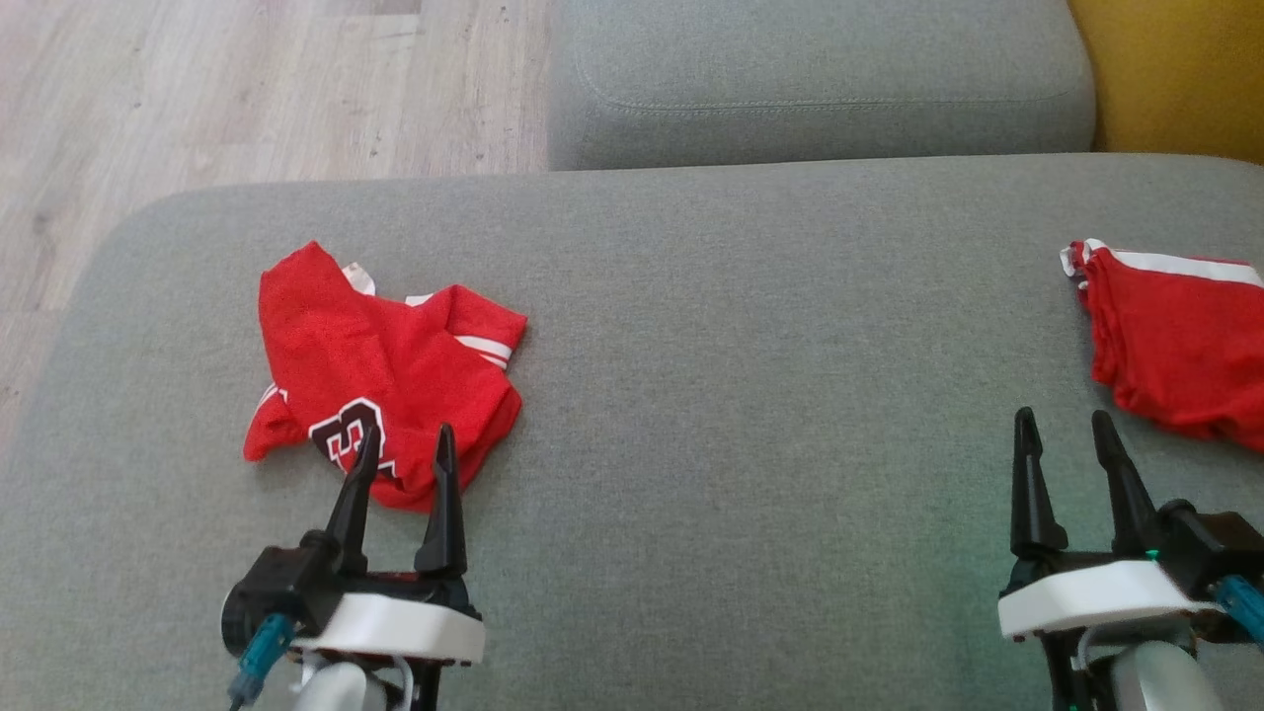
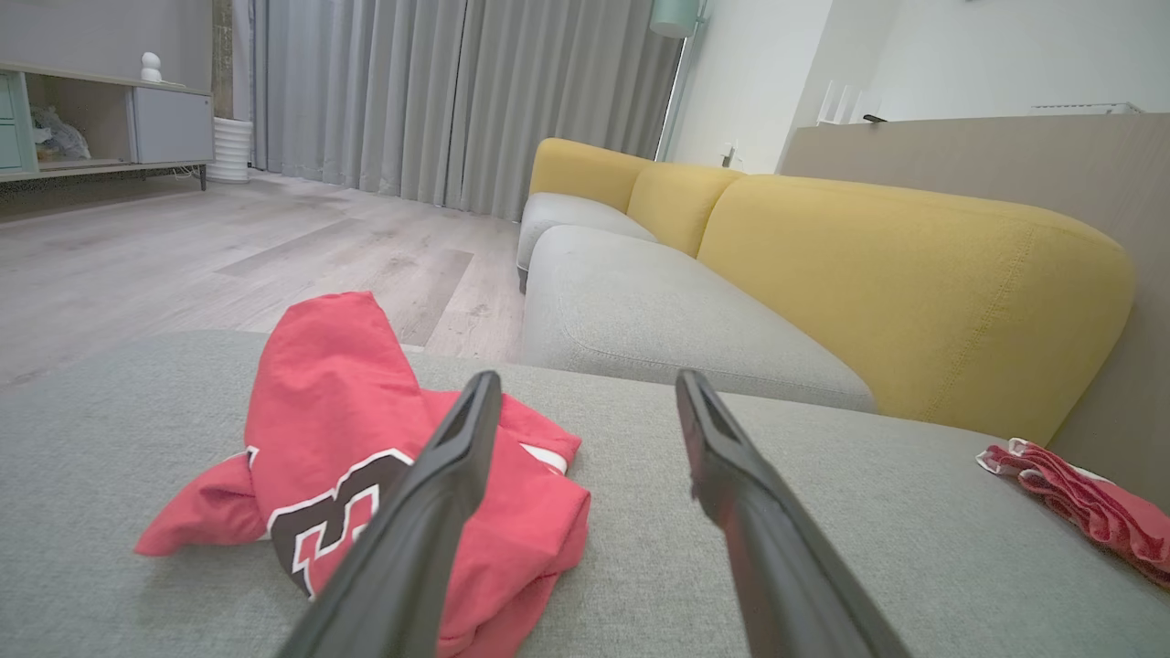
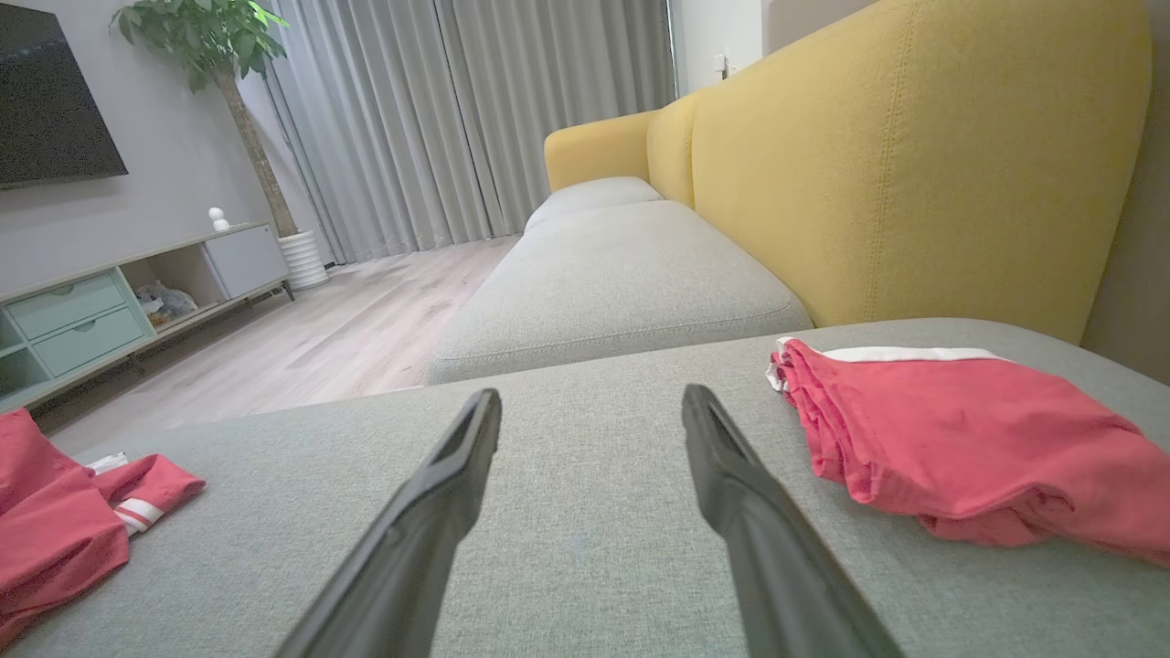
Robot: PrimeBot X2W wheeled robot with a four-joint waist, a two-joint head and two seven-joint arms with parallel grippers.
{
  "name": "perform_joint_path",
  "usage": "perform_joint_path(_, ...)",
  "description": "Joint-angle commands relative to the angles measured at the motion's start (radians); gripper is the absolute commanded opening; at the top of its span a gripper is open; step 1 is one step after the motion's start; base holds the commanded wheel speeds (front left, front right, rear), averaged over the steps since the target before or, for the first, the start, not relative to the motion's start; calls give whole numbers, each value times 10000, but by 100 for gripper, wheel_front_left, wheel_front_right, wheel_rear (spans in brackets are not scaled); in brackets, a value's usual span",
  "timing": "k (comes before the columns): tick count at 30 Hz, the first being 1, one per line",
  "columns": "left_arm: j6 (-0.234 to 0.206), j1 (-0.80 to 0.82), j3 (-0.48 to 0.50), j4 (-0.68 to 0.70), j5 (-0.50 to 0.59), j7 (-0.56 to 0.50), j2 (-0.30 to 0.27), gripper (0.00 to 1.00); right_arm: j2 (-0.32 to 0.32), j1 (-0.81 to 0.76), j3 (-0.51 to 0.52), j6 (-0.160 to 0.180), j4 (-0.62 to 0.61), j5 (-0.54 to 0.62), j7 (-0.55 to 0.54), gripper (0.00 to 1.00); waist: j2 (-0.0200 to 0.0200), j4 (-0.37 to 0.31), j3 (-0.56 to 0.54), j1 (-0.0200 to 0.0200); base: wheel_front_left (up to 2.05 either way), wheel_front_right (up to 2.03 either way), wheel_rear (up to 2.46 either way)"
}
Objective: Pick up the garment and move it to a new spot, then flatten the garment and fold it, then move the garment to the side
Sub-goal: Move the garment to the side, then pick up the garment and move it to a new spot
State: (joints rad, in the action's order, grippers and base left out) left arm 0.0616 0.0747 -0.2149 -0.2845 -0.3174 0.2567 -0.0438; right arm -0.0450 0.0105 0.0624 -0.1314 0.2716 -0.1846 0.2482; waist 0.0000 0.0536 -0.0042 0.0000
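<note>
My left gripper (image 1: 409, 434) is open, its two dark fingers spread with nothing between them, hovering at the near edge of the garment (image 1: 380, 370); I cannot tell whether the tips touch the cloth. The garment is a crumpled red jersey with white trim and a dark number outlined in white, lying bunched on the left part of the grey sofa seat (image 1: 741, 346), close to the seat's left end by the wooden floor (image 1: 247, 89). My right gripper (image 1: 1064, 417) is also open and empty, poised over bare grey fabric well apart from the jersey. Just beside it, further right, lies a second red cloth (image 1: 1175, 336) with a white band, near the yellow backrest (image 1: 1175, 69).
</note>
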Motion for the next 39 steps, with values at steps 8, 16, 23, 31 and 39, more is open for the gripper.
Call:
perform_joint_path(8,-70,429,297,268,-25,51,-64,100,-54,288,-299,7,-383,-52,133,100,0,73,-6,0,0,0,0)
perform_joint_path(16,-101,412,293,223,-46,51,-64,100,-53,209,-317,7,-375,-182,134,100,0,162,-45,0,0,0,0)
perform_joint_path(23,-245,479,461,90,-6,51,-64,100,-53,163,-807,7,-449,-312,135,100,0,1110,-106,0,0,0,0)
perform_joint_path(31,-204,513,762,63,95,51,-64,100,-53,114,-1422,7,-393,-520,135,100,0,2470,-96,0,0,0,0)
perform_joint_path(39,-128,416,1024,53,166,51,-64,100,-53,184,-1954,7,-289,-702,135,100,0,3395,-91,0,0,0,0)
